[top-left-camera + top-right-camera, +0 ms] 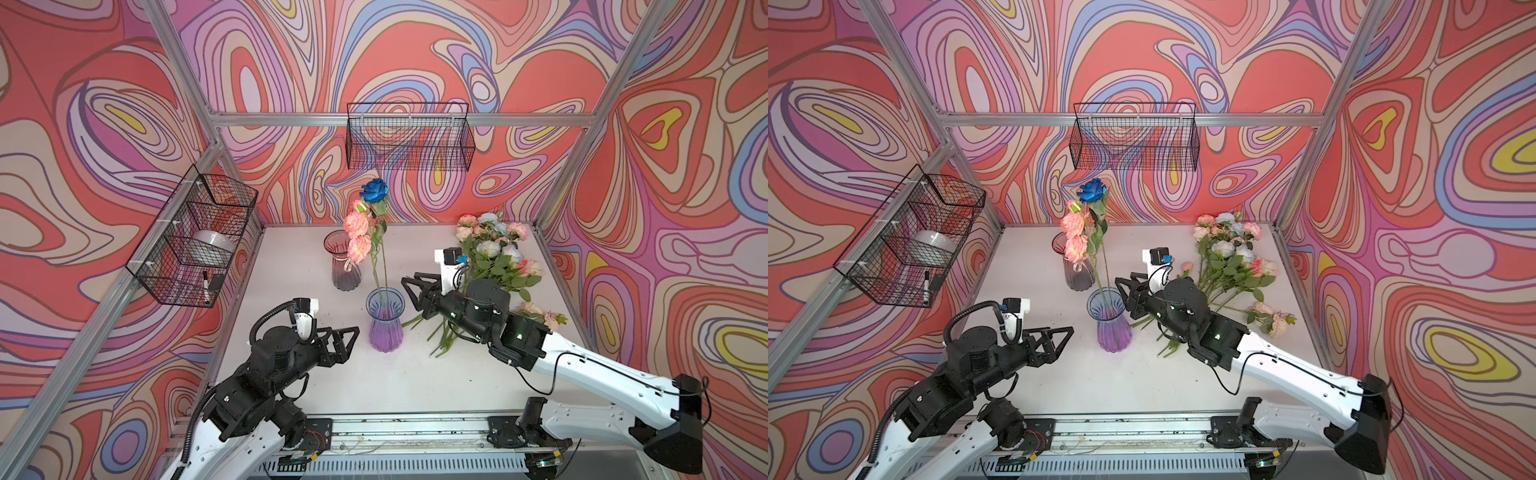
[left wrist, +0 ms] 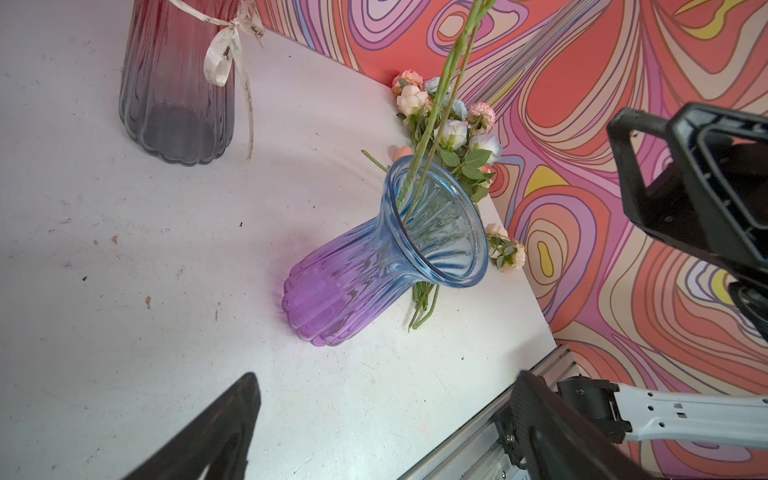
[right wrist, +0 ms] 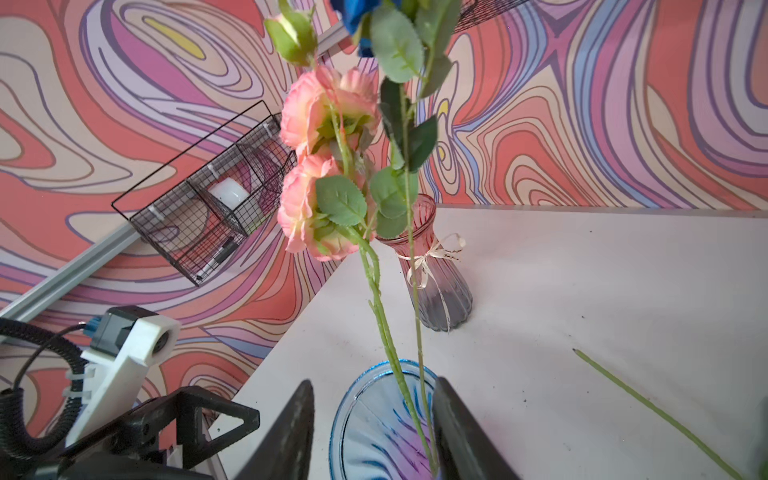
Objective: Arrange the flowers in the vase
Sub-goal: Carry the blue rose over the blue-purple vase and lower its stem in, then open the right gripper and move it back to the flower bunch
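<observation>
A blue-to-purple glass vase [image 1: 384,320] [image 1: 1109,322] stands mid-table. Two flowers stand in it: a dark blue rose [image 1: 374,190] [image 1: 1092,191] and a stem of pink blooms [image 1: 357,237] [image 3: 316,199]. My right gripper [image 1: 411,293] [image 1: 1126,296] [image 3: 374,415] is open just right of the vase rim. The two stems stand just beyond its fingertips, unclamped. Left of the vase [image 2: 374,257], my left gripper [image 1: 351,343] [image 1: 1064,341] [image 2: 386,395] stands wide open and empty. More flowers [image 1: 494,253] [image 1: 1229,259] [image 2: 449,120] lie piled at the back right.
A red-to-grey vase [image 1: 345,262] [image 3: 436,282] with a ribbon stands behind the blue one. Two peach blooms [image 1: 540,316] lie near the right edge. A wire basket [image 1: 195,237] hangs on the left wall, another wire basket [image 1: 409,137] on the back wall.
</observation>
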`<state>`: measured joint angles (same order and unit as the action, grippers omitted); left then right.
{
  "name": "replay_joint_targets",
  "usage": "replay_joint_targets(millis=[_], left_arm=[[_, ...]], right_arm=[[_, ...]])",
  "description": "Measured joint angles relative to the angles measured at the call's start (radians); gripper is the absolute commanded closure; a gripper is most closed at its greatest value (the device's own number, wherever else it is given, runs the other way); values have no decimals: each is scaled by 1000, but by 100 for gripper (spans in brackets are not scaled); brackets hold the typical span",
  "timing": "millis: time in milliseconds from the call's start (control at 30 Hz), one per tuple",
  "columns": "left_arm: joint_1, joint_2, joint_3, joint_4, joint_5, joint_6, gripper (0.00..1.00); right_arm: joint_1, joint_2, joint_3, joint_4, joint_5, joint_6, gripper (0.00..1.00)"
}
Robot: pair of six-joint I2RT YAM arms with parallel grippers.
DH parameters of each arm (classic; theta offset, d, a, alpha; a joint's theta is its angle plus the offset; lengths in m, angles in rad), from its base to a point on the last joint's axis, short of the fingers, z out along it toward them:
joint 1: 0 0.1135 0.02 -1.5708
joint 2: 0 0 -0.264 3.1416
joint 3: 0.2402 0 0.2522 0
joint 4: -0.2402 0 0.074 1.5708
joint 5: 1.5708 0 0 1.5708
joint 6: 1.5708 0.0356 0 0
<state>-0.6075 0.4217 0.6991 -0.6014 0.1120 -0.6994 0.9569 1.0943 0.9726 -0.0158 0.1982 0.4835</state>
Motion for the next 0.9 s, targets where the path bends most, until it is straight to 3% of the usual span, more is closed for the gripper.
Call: replay_joint_targets(millis=[133, 267, 500, 767, 900], left_arm=[[0, 0, -8, 1, 0, 0, 4], [0, 0, -14, 1, 0, 0, 4], [0, -2, -17, 1, 0, 0, 4], [0, -2, -18, 1, 2, 0, 4], [0, -2, -18, 1, 3, 0, 4]], right_arm=[[0, -64, -69, -60, 85, 103, 54], [-43, -84, -136, -145, 146, 240, 63], [-491, -126, -418, -117, -31, 535, 64], [-801, -31, -530, 59, -227, 749, 70], [-863, 98, -535, 168, -301, 822, 69]])
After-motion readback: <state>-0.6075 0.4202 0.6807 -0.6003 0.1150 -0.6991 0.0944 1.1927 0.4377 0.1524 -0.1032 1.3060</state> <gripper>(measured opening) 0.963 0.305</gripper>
